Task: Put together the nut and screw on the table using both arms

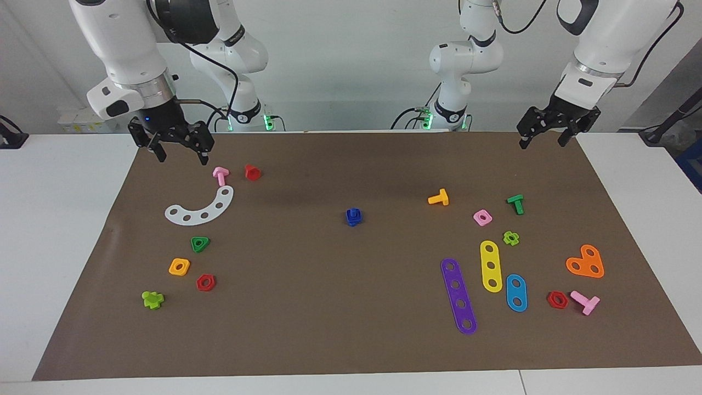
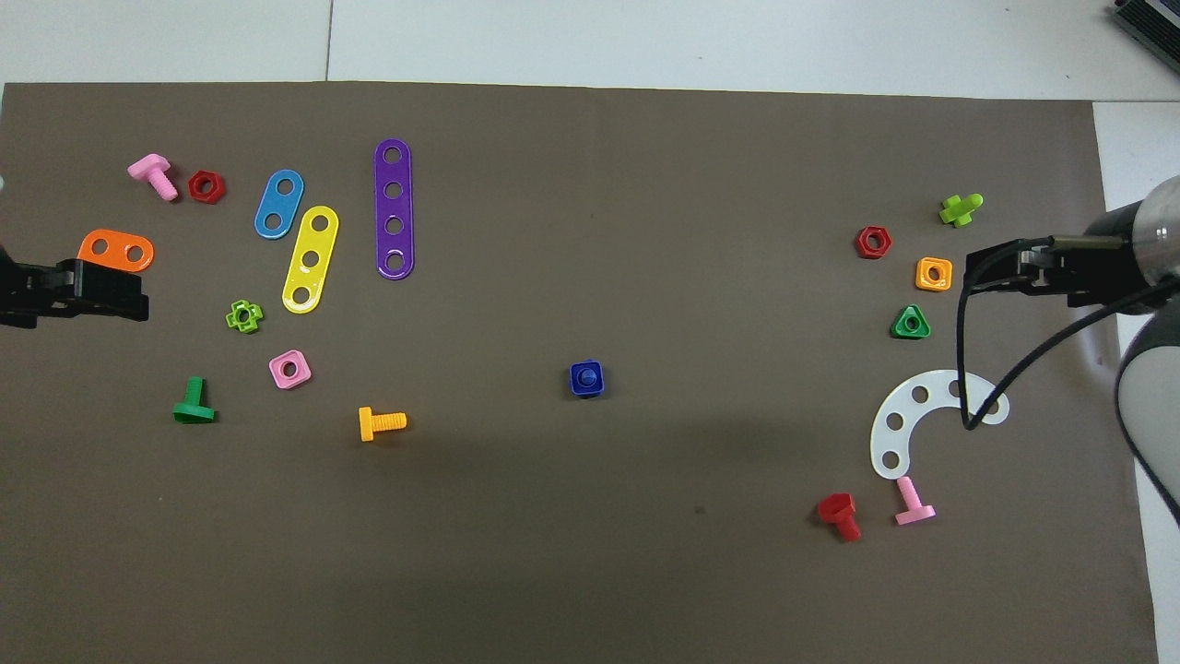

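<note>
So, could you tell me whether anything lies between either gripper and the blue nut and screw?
A few small parts do. The nut sits mid-mat, apparently already on the screw, with bare mat around it. The right gripper hangs near the pink bolt, the left gripper over one end of the mat; both are open.

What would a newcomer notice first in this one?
The lone blue nut and screw sits mid-mat, seemingly already joined. Bright parts cluster toward each end of the table, such as the purple strip and the white curved strip. The left gripper and right gripper hang open above opposite ends of the mat.
</note>
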Robot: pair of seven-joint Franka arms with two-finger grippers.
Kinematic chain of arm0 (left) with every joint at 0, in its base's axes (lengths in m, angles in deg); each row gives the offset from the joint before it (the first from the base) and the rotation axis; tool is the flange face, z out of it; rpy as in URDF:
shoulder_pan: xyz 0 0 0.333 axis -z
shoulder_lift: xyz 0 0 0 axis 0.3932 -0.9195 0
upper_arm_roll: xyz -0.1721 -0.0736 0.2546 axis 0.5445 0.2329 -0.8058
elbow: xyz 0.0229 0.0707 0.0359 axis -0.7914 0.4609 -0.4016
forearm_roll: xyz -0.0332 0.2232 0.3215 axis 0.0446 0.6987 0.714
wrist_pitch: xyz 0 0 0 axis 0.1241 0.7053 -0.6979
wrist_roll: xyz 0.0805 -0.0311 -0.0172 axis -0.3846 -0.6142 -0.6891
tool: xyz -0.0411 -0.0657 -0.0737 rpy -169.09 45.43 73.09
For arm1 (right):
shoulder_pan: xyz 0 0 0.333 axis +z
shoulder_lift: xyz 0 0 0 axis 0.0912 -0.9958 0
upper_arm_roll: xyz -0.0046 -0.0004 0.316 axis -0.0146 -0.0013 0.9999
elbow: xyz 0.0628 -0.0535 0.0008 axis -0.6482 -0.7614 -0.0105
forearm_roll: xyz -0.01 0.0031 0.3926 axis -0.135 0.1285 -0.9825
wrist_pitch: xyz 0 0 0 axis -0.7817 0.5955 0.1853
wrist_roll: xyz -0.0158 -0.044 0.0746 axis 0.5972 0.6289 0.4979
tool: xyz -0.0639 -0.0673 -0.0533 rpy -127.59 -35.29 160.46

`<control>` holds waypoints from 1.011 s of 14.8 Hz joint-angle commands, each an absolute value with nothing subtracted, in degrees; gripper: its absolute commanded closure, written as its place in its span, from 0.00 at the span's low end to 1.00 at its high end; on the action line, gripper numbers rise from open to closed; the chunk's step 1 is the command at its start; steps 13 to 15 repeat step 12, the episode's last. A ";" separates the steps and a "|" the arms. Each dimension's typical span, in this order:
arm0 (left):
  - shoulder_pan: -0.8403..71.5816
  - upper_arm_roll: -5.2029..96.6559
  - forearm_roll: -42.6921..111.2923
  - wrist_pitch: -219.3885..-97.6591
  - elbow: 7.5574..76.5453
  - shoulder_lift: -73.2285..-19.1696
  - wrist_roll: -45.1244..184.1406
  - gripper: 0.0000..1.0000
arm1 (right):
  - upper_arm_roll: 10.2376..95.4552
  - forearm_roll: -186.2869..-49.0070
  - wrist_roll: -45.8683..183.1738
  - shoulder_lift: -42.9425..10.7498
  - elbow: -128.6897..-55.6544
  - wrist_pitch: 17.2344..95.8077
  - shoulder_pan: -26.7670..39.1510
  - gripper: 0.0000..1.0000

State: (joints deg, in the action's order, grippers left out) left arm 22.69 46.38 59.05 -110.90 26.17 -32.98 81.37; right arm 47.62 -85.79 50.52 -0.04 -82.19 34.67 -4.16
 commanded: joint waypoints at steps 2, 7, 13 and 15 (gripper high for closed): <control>22.80 46.30 60.75 -111.37 25.93 -32.89 82.13 0.00 | 48.02 -85.91 49.23 1.70 -84.30 34.81 -4.53 0.01; 22.81 46.39 61.46 -111.46 26.02 -32.89 82.67 0.00 | 48.02 -85.91 49.40 2.15 -85.01 35.25 -4.53 0.01; 22.54 46.13 61.37 -111.55 26.02 -32.80 82.58 0.00 | 48.02 -85.91 49.40 2.15 -85.01 35.25 -4.53 0.01; 22.54 46.13 61.37 -111.55 26.02 -32.80 82.58 0.00 | 48.02 -85.91 49.40 2.15 -85.01 35.25 -4.53 0.01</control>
